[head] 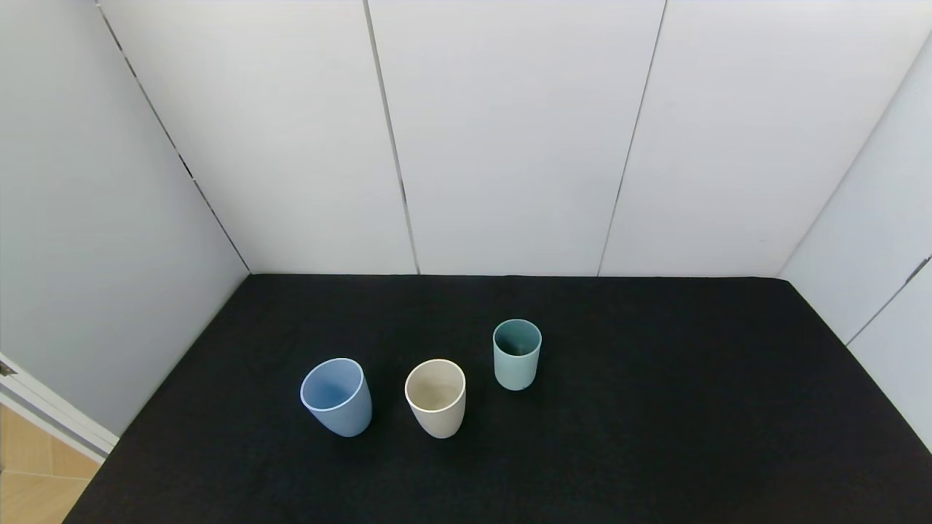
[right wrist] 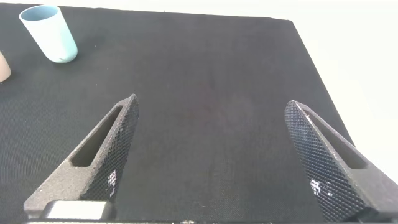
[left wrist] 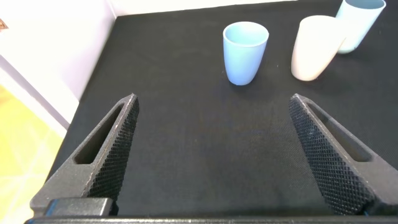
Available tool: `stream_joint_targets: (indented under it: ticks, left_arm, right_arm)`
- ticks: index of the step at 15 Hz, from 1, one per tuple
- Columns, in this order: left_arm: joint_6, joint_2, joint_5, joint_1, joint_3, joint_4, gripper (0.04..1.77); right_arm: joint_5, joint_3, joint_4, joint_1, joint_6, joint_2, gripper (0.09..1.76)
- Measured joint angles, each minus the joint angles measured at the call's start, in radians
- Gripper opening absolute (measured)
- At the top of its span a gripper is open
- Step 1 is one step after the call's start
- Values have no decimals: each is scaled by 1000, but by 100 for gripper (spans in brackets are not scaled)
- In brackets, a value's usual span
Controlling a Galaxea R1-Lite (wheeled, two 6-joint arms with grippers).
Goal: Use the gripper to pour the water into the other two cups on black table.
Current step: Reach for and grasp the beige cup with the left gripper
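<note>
Three cups stand upright on the black table. The light blue cup is on the left, the beige cup in the middle, the pale teal cup behind and to the right. No water shows in any cup. Neither gripper shows in the head view. My left gripper is open and empty, held back from the blue cup, with the beige cup and teal cup beyond. My right gripper is open and empty over bare table, far from the teal cup.
White wall panels close the table at the back and both sides. The table's left edge drops to a wooden floor. The table's right edge meets the white wall.
</note>
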Motion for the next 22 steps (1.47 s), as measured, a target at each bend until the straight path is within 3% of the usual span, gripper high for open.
stream_joint_targets:
  ticks: [8,11,13,16,19,22]
  left_arm:
    - [29,0,-19,-1,-14,13,172]
    - [21,6,-116,-1,-103,121,172]
    - [20,24,-217,-1,-181,215,172]
    - [24,110,-289,-4,-240,231,172]
    - [38,247,-297,-34,-269,201,172]
    - [131,429,-300,-59,-274,127,172]
  right_arm:
    - [0,0,0,0,0,0,171]
    - [0,0,0,0,0,0,171]
    - [0,0,0,0,0,0,171]
    - [0,0,0,0,0,0,171]
    - [0,0,0,0,0,0,171]
    - [0,0,0,0,0,0,171]
